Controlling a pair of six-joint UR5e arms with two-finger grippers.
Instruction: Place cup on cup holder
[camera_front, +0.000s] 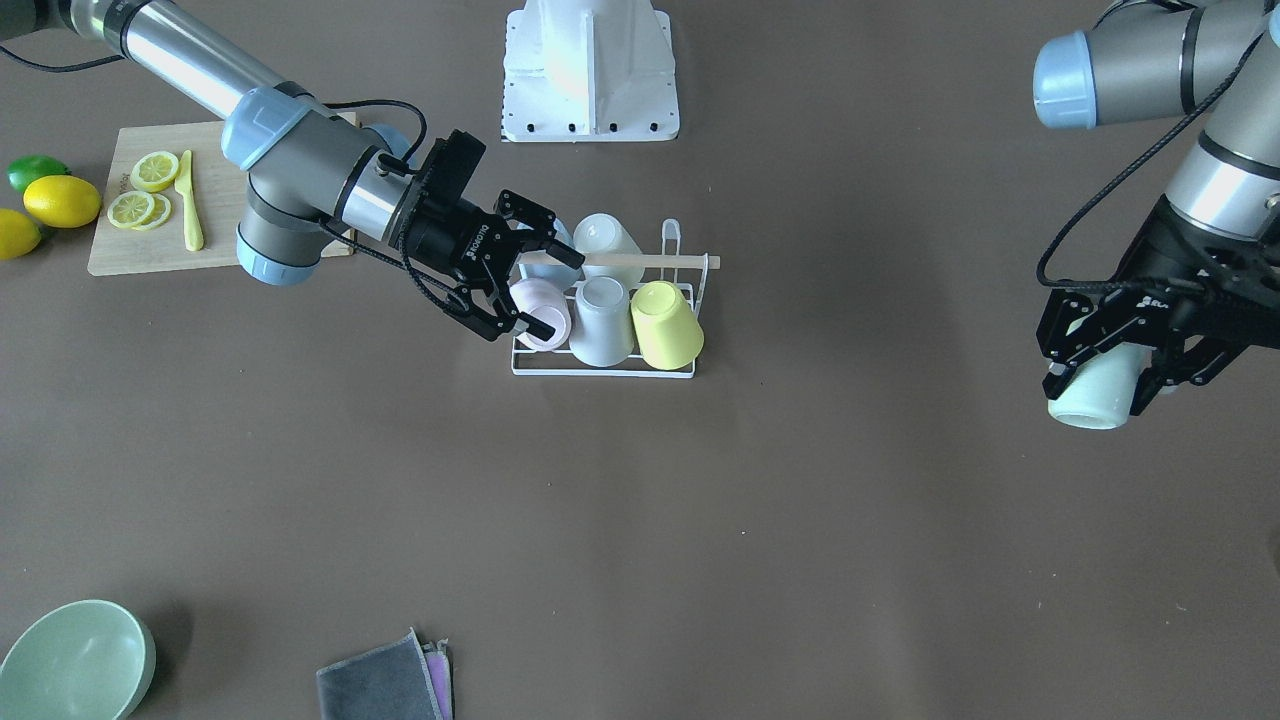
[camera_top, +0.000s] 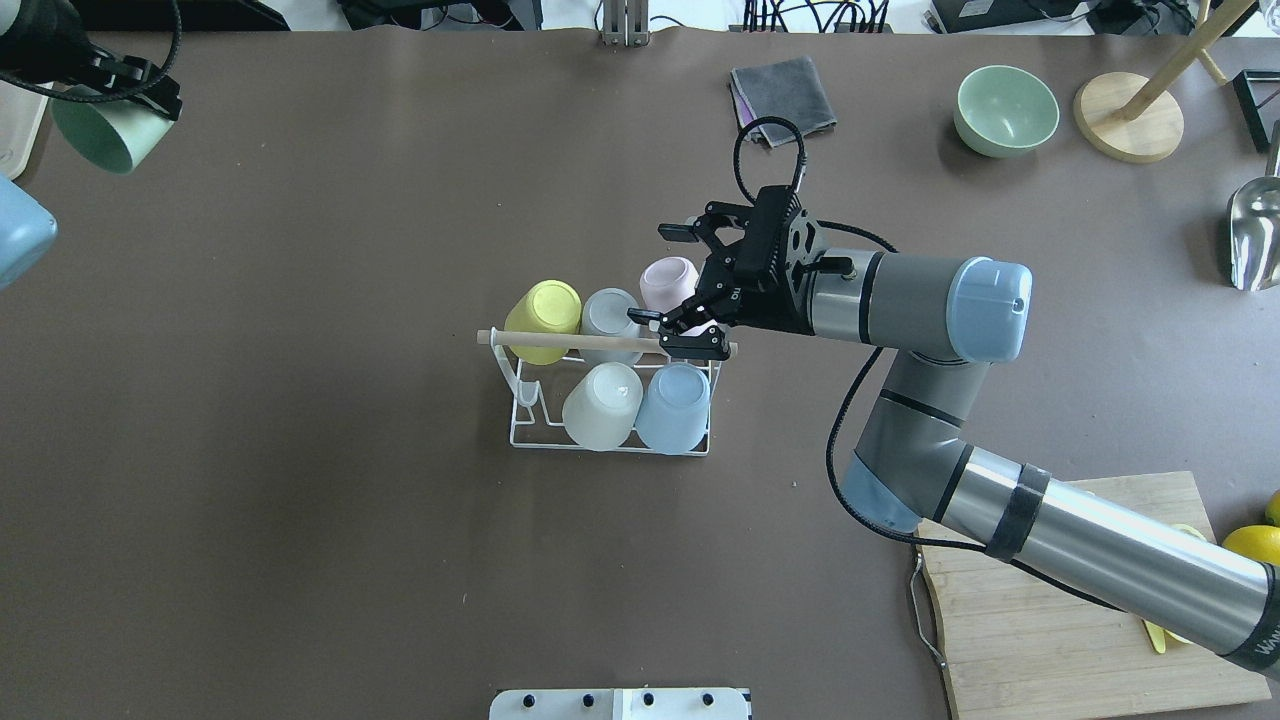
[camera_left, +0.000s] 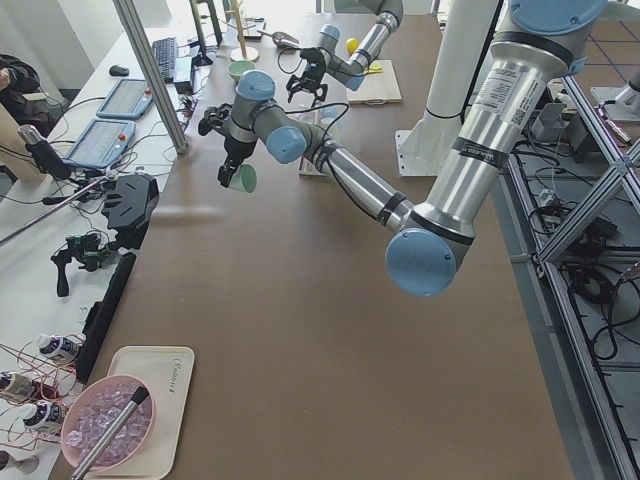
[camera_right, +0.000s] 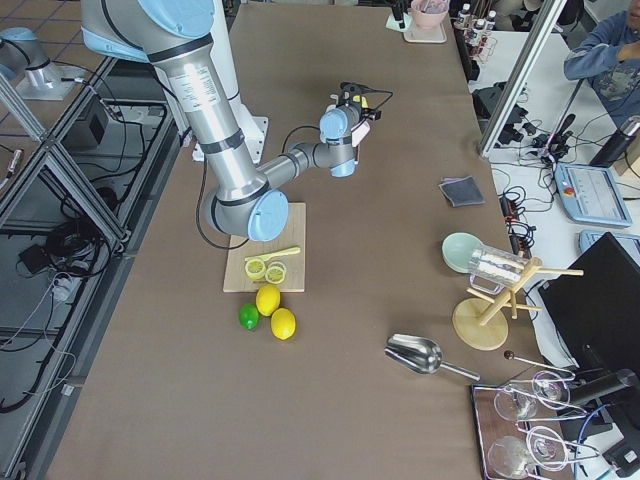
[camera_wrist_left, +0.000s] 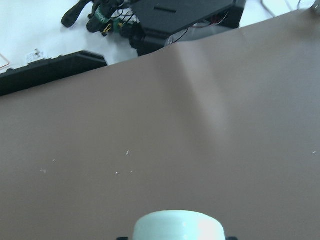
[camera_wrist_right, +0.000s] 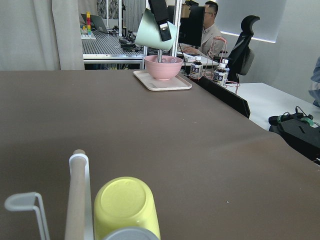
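Right gripper, fingers spread about the pink cup on the holder, seems at release; left gripper grips a green cup; next, its free prong.

White-coated wire cup holder with a smooth pale wooden rod, on a matt brown table

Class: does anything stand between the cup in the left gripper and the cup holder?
Nothing visible does. The mint cup hangs beyond the cup holder's end with the free prong; the right gripper is open by the pink cup at the opposite end.
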